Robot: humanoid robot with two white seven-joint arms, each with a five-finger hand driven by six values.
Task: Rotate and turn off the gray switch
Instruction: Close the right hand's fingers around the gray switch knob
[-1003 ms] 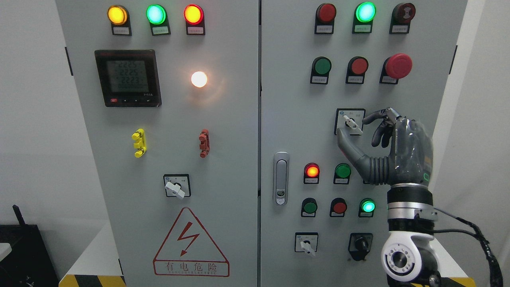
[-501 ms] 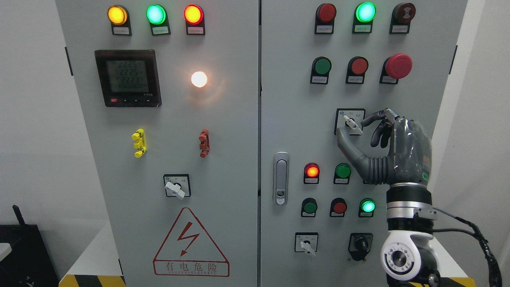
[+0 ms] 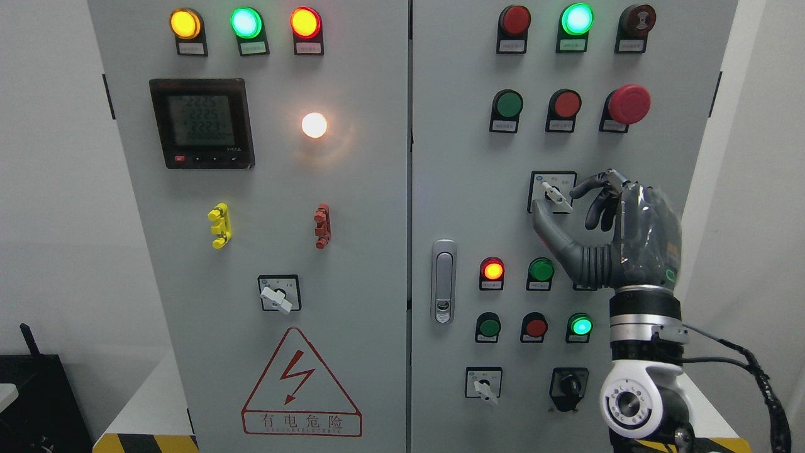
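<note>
Pinching: your dark grey fingered right hand [image 3: 569, 211] has thumb and forefinger closed on the small grey rotary switch [image 3: 556, 195], its handle tilted.
Switch place: right door, mid-height.
Surface: you face a pale grey metal cabinet [image 3: 377, 207] with lit lamps.
Room: white walls [image 3: 56, 189] either side.

right hand [image 3: 569, 204] at switch [image 3: 556, 194], right door [image 3: 465, 189]

hand [image 3: 619, 236]: dark grey, glossy, ribbed thumb base | wrist [image 3: 646, 327]: black and silver rings | joint [image 3: 638, 406]: white, round | cable [image 3: 751, 371]: black
</note>
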